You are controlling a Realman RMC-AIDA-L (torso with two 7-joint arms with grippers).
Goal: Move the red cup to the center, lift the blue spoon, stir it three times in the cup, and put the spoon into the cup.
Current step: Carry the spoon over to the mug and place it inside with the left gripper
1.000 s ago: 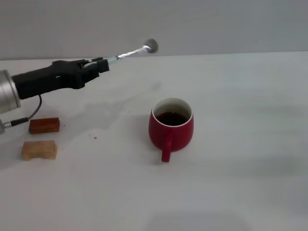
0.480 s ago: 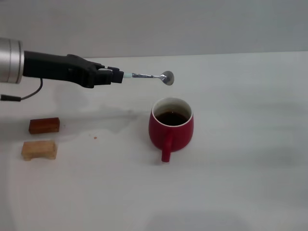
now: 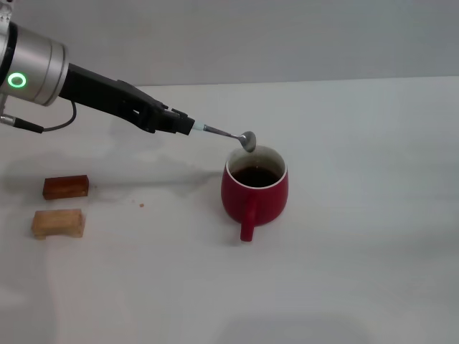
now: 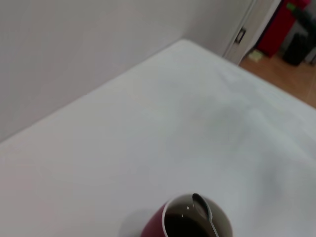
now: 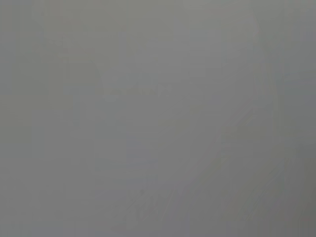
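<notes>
Left hand: clamped on the pale-blue handle end of the slim blue spoon.
Spoon axis: slanted down from the hand, silver bowl held just above the rim.
Squat dark-red ceramic cup: one, set mid-counter, dark liquid inside, handle turned toward the robot.
Wooden blocks: two, one brown, one tan.

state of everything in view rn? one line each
Cup: upright on the table, dark liquid inside, handle toward the robot.
Spoon: held by its handle, bowl tilted down over the cup's rim.
Left gripper: shut on the spoon.
Right gripper: not in view.
Two blocks: flat on the table, apart.
</notes>
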